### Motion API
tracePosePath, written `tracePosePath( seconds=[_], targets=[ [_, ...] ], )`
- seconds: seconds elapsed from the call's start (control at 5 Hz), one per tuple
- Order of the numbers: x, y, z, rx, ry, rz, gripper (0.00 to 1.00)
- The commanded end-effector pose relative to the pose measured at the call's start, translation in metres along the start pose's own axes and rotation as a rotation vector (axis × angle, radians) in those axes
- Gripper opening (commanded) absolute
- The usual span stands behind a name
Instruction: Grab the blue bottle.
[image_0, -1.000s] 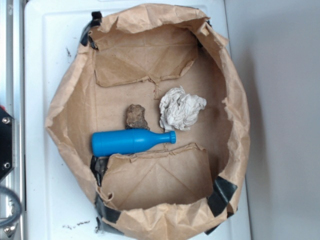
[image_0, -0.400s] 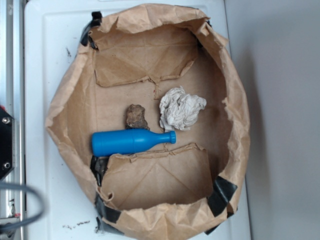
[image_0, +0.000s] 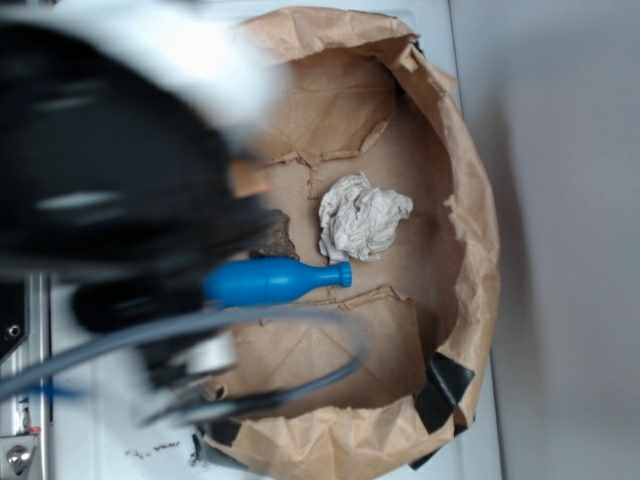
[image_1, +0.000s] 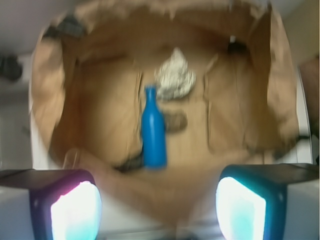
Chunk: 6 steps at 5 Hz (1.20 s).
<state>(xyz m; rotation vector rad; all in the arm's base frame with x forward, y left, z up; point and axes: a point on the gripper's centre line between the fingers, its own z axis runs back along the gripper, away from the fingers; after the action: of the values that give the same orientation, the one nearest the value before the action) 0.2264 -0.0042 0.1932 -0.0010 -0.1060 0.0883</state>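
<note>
The blue bottle (image_0: 275, 281) lies on its side on the floor of a rolled-down brown paper bag (image_0: 470, 230), cap pointing right. In the wrist view the blue bottle (image_1: 153, 134) lies ahead of me, cap pointing away. My gripper (image_1: 158, 207) is open and empty, its two pads wide apart at the bottom of that view, above the bag's near rim. In the exterior view my arm (image_0: 110, 190) is a large dark blur over the left of the bag, hiding the bottle's base.
A crumpled white paper wad (image_0: 360, 217) lies just beyond the bottle's neck; it also shows in the wrist view (image_1: 175, 80). A brown rock (image_1: 175, 121) lies beside the bottle. The bag stands on a white tray (image_0: 475, 455). Grey cables (image_0: 260, 320) hang over the bag's lower left.
My arm has swung in from the left and now covers the left half of the bag. The bottle, rock and paper wad have not moved.
</note>
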Motion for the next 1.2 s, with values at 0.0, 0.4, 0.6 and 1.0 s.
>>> tracePosePath(
  seconds=[0.0, 0.4, 0.6, 1.0],
  targets=[
    [0.022, 0.005, -0.018, -0.049, -0.069, -0.021, 1.0],
    [0.024, 0.014, -0.068, 0.007, -0.042, -0.028, 1.0],
    [0.016, 0.015, -0.113, 0.032, -0.013, -0.083, 1.0],
    [-0.012, 0.012, -0.132, 0.017, 0.042, -0.12, 1.0]
  ],
)
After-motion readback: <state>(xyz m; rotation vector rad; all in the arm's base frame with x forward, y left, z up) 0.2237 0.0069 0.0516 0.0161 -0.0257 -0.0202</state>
